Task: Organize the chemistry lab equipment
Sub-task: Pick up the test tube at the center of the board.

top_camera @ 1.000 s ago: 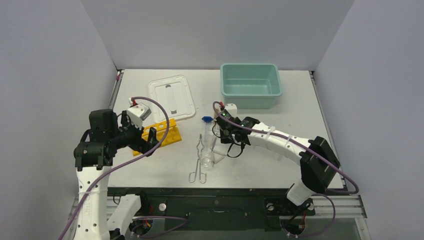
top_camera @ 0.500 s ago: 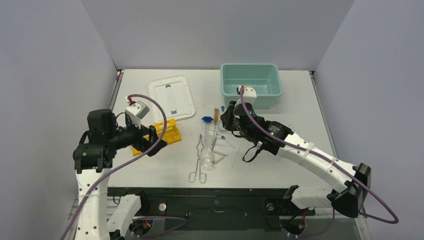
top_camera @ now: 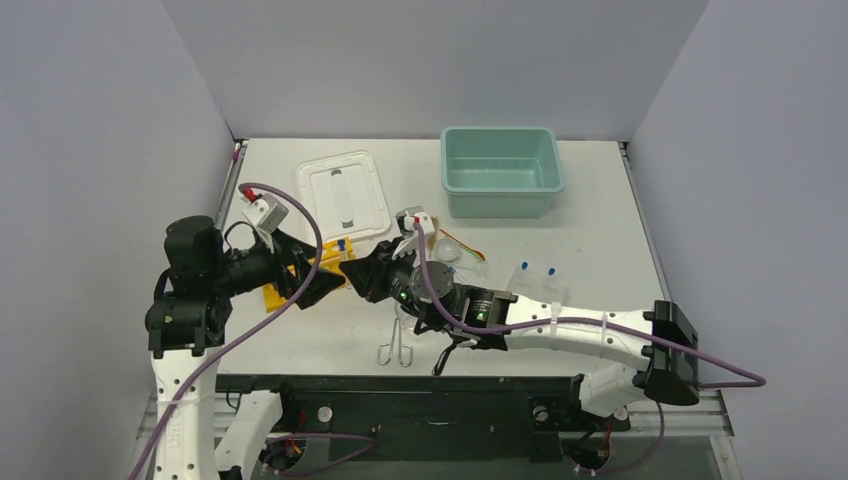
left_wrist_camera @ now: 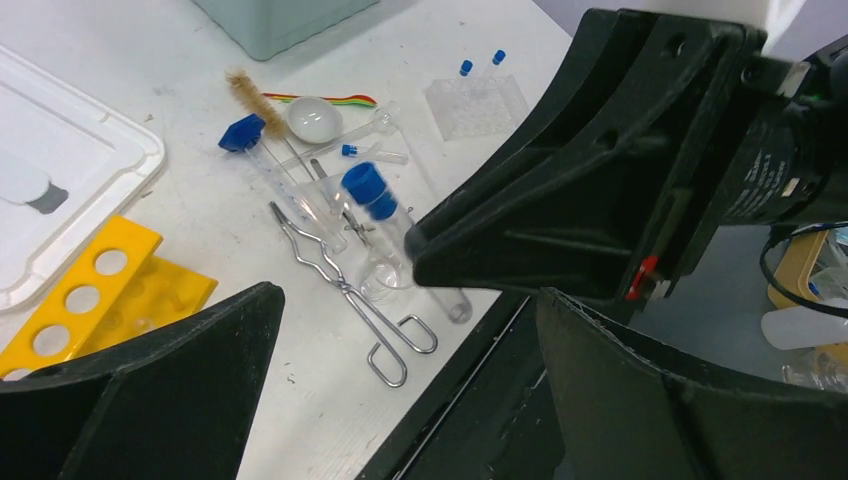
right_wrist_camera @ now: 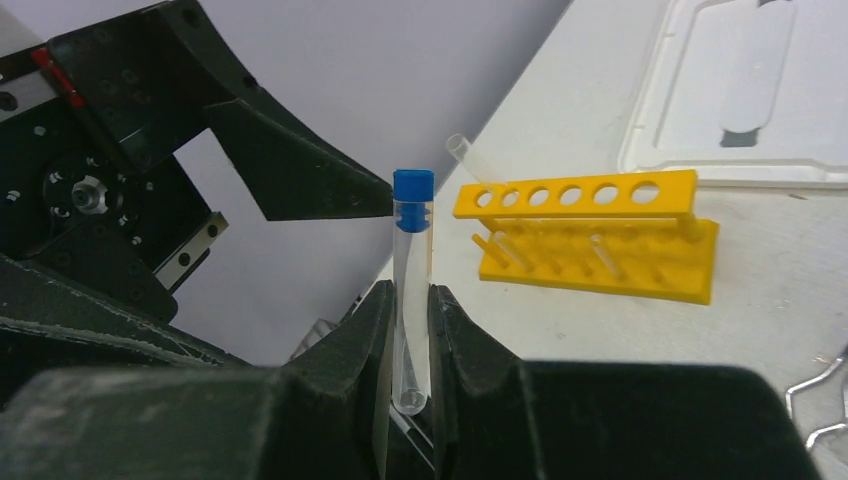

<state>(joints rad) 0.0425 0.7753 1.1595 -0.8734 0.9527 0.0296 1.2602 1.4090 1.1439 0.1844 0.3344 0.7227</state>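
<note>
Between the two arms, above the table (top_camera: 600, 215) near its left side, a clear glass blue-capped tube (right_wrist_camera: 410, 280) stands upright, its middle pinched in the right gripper (right_wrist_camera: 408, 305), whose black fingers (right_wrist_camera: 365, 330) are clenched against the glass on both sides. The cap is a bright blue plug, and the tube looks transparent along its whole length. Just beside it the left gripper (top_camera: 312, 278) hangs released, its jaws spread wide and touching nothing. On the table behind stands the yellow rack (right_wrist_camera: 600, 235), a row of round holes along its top, with a bare glass tube (right_wrist_camera: 462, 150) leaning out at one end. Metal tongs (left_wrist_camera: 345, 290) lie beneath the held tube; farther off lie a tan brush (left_wrist_camera: 245, 92) and a round dish (left_wrist_camera: 313, 118), near each other. Two small blue-capped vials (left_wrist_camera: 480, 68) rest at a clear plastic rectangle. At the far edge stands the teal tub (top_camera: 500, 185), with the white lid (top_camera: 343, 195) lying flat to its left, apart from it.
</note>
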